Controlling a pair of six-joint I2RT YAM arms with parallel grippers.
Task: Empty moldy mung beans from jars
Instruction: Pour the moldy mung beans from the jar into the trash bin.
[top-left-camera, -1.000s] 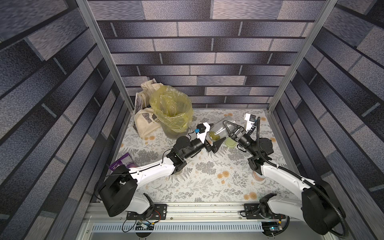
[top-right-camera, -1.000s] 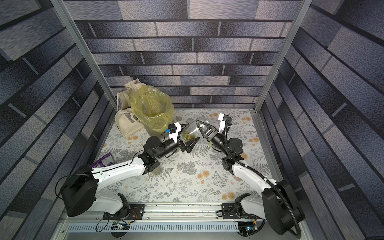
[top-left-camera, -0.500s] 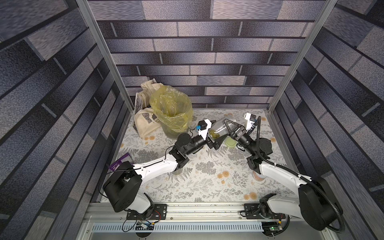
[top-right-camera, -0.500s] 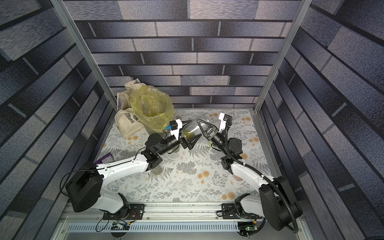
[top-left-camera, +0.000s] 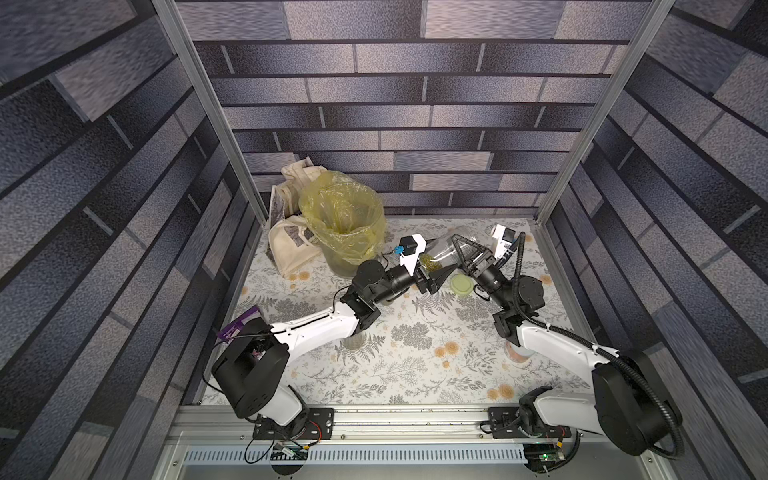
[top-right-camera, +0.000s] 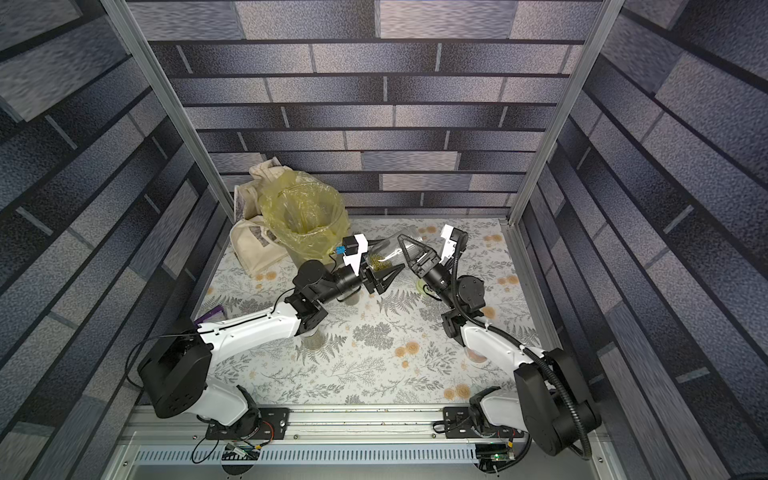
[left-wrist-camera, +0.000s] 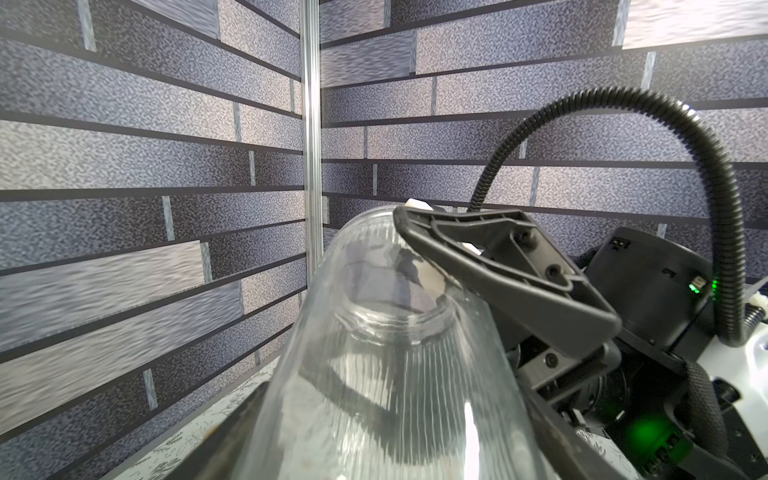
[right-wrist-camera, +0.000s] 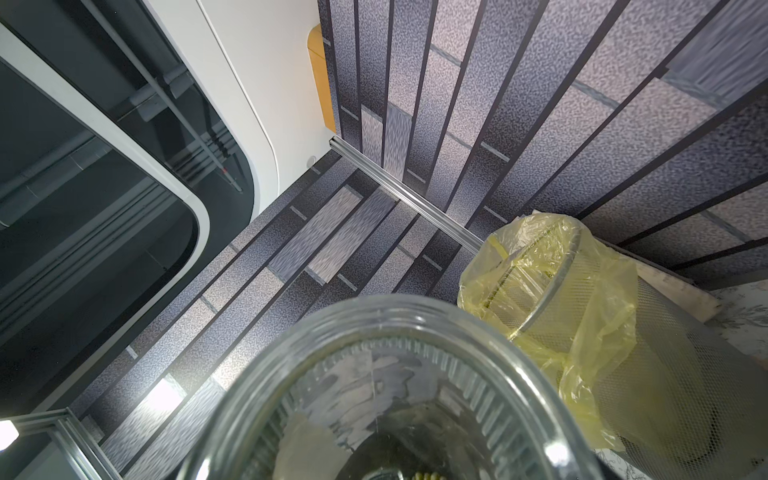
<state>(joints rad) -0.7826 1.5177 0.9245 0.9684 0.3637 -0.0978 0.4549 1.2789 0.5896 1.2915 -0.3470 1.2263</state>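
Clamping lidless jar (top-left-camera: 444, 249) in right gripper (top-left-camera: 456, 252), straddling base with left gripper (top-left-camera: 434, 262) — grip unclear; not yet dumping mung beans (top-right-camera: 377, 262) into ten-o'clock bin (top-left-camera: 336, 262).

Enclosure w/ grey brick-print walls (top-left-camera: 415, 104) at back & both sides; dark mortar lines, some bricks lighter. Alu corner posts (top-left-camera: 222, 137) at both back corners. Floor covered by tablecloth (top-left-camera: 415, 374): pale, grey ferns & orange flowers. Alu rail (top-left-camera: 415, 424) across front edge, slotted cable duct (top-left-camera: 415, 457) below it. Right wrist view: white-framed dark glass pane (right-wrist-camera: 83, 249) beyond wall tops. Light even, shadows soft.
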